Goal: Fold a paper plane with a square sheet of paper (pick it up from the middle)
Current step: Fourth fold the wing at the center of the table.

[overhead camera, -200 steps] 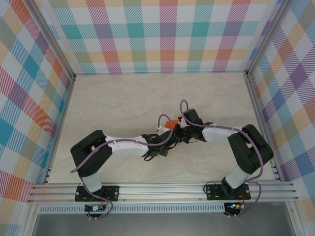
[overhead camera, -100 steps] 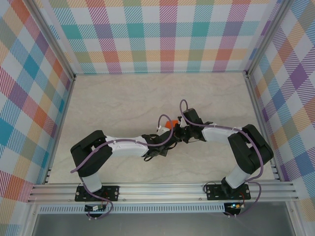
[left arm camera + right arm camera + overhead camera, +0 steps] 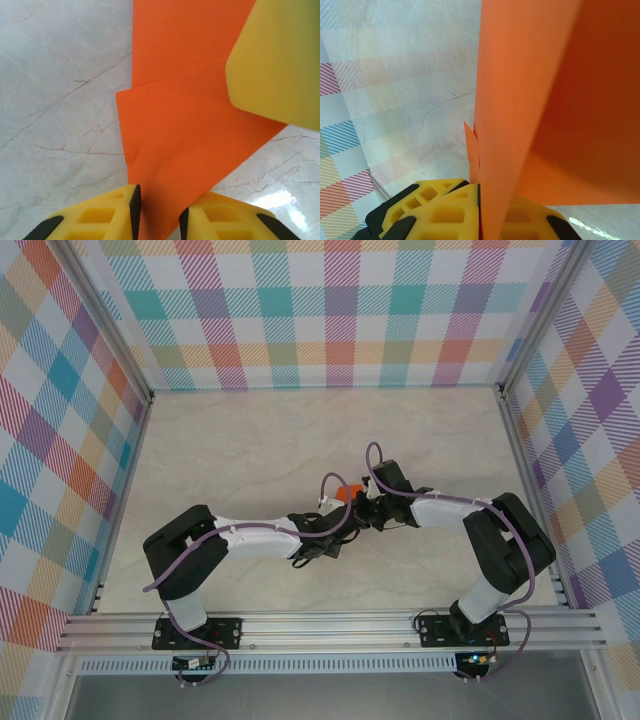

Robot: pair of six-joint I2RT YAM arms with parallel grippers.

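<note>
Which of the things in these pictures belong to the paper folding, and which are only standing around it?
Belong to the job:
orange sheet of paper, already partly folded
right hand, shut on the paper
left hand, one finger at each side of the paper

Only standing around:
marbled table
checked walls
aluminium frame rail

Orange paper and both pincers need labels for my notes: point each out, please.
orange paper (image 3: 190, 130), left wrist view, flat middle of the sheet.
left pincer (image 3: 159, 212), left wrist view, gap between its fingertips.
right pincer (image 3: 481, 207), right wrist view, where its fingertips clamp the paper.
</note>
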